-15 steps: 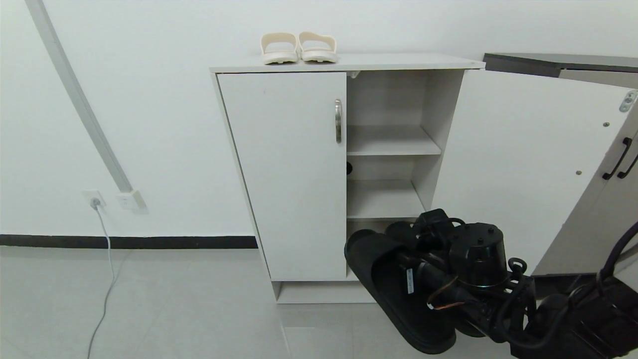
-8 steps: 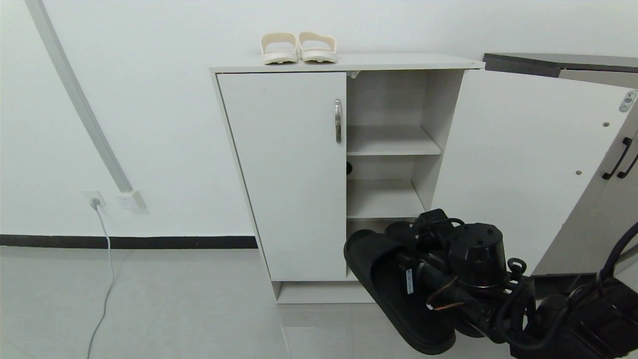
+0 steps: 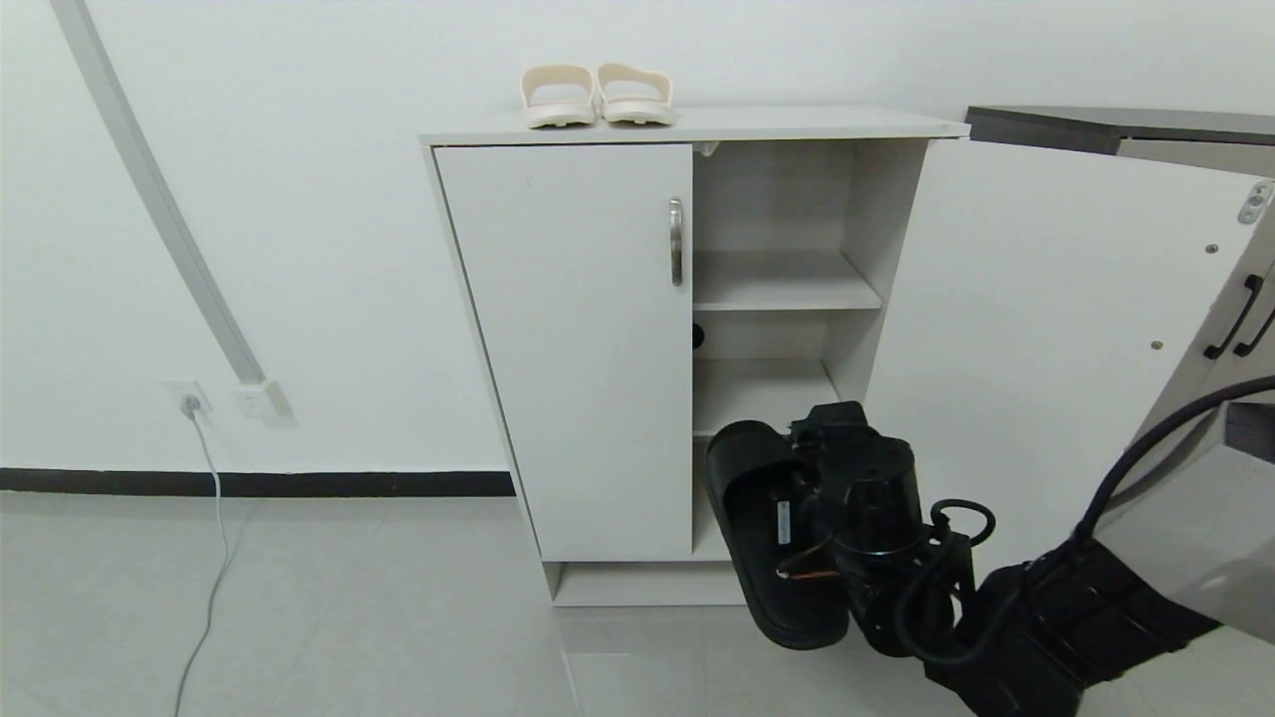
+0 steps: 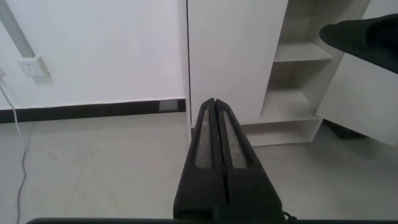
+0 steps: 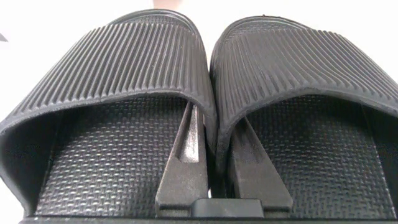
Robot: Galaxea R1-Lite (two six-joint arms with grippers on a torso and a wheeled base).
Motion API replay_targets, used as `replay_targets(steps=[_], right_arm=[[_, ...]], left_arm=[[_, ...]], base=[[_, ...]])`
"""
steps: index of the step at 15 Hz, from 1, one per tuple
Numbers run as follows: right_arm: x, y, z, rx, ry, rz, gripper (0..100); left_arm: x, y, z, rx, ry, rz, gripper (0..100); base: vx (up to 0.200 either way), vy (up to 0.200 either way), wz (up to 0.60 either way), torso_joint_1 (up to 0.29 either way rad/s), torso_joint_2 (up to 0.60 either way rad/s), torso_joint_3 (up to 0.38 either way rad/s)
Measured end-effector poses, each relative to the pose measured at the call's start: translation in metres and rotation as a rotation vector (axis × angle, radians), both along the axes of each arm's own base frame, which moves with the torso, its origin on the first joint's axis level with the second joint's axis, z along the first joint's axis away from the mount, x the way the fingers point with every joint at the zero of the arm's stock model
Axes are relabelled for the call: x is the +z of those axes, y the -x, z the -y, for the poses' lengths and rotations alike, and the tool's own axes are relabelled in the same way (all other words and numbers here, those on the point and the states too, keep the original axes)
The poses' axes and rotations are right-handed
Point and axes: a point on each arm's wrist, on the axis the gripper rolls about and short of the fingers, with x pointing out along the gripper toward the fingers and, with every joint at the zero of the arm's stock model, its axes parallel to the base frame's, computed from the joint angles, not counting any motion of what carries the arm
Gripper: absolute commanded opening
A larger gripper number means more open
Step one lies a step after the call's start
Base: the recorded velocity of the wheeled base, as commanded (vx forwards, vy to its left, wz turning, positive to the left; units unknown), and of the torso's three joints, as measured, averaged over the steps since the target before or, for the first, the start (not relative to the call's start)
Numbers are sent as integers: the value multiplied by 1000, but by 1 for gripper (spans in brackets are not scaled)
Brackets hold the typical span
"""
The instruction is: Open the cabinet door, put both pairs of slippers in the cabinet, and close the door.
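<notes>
Black slippers (image 3: 767,538) at the cabinet (image 3: 797,124) mouth — right gripper (image 5: 216,118) clamped on both
Ease them in level, clear of the closed left door (image 3: 578,349) edge

Cream slippers (image 3: 598,97) atop white cabinet (image 3: 797,124)

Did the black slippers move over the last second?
Yes. The black slippers went forward toward the open bay of the cabinet, toes now reaching its lower shelf.
</notes>
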Motion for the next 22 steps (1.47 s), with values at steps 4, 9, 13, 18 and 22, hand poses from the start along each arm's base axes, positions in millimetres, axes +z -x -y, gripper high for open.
replay_targets(steps=[4,9,13,18,22], right_arm=[[-12,-24,-17,-105,-26,-13,0],[-21,-30,-21,-110,-23,-22,0],[-26,-30,-22,-114,-14,-30,0],[-32,-30,-22,-112,-1,-41,0],[-39,-30,-27,-80,-21,-36,0]], left_arm=[[0,0,0,-1,-1,0,0],[0,0,0,-2,-1,0,0],[0,0,0,-1,-1,2,0],[0,0,0,0,1,1,0],[0,0,0,-1,1,0,0]], base=[[0,0,0,0,0,0],[0,-80,0,0,2,2],[0,-200,0,0,0,5],[0,-40,0,3,0,0],[0,0,0,0,0,0]])
